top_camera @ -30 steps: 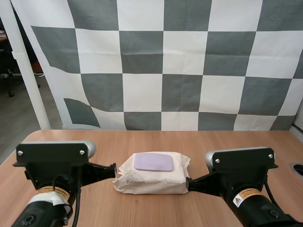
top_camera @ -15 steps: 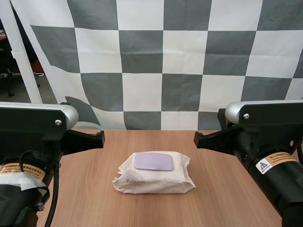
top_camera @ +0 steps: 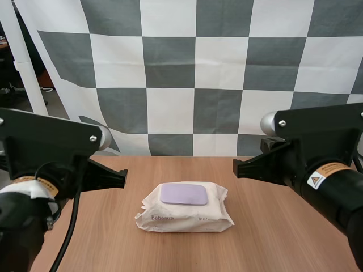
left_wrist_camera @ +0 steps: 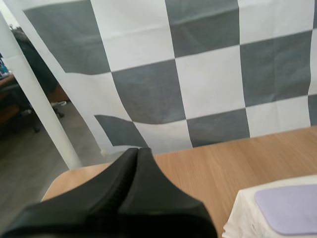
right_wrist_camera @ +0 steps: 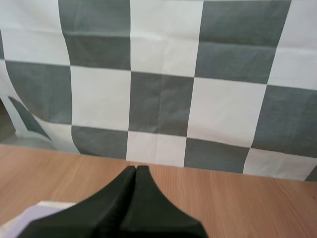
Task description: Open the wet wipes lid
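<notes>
While both arms hang above the table (top_camera: 272, 226), the pack of wet wipes (top_camera: 184, 207) lies flat between them, its lilac lid (top_camera: 184, 194) closed and facing up. The left gripper (top_camera: 123, 177) and right gripper (top_camera: 236, 168) each press their fingers into one dark wedge, holding nothing and clear of the pack. The right wrist's own wedge hides most of the pack, and the left wrist view cuts it off partway.

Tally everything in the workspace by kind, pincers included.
Wipes pack: 1
Pincers: 2, left pincer and right pincer, both shut
Total: 3
</notes>
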Controlling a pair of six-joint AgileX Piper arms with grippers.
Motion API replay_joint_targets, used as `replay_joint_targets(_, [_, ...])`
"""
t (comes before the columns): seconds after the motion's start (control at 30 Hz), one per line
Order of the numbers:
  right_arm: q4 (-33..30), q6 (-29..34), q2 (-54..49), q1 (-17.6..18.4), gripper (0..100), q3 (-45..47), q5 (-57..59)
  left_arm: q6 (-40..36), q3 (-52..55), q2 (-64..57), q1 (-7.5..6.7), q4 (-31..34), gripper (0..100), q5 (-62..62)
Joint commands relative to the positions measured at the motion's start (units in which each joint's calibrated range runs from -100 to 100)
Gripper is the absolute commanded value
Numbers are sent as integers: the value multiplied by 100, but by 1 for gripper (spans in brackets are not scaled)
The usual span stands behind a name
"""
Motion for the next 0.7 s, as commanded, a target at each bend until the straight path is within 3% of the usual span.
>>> replay_joint_targets(0.0, [22,-331,626,4,0,-497,1416,39,-265,617,0,-14,0,335])
replay_joint_targets(0.1, [224,-767,1128,4,0,-955,1915,272,-403,924,0,-51,0,272])
replay_joint_targets(0.3, [914,-1787,1882,4,0,-1223,2319,1399,-264,1544,0,-778,0,230])
replay_joint_targets(0.4, [810,-1824,2174,4,0,-1223,2319,1685,-143,1940,0,-918,0,230])
replay_joint_targets(0.47, [599,-1835,2318,4,0,-1223,2319,1905,-67,2182,0,-918,6,230])
replay_joint_targets(0.5, [520,-1835,2367,4,11,-1223,2319,2015,-43,2268,0,-918,14,230])
replay_joint_targets(0.57, [369,-1835,2449,4,48,-1223,2319,2169,-15,2438,0,-918,36,230])
replay_joint_targets(0.63, [319,-1943,2492,4,89,-1223,2319,2292,-15,2605,0,-918,74,230])
replay_joint_targets(0.67, [303,-2037,2511,4,100,-1223,2319,2365,-15,2684,0,-918,93,247])
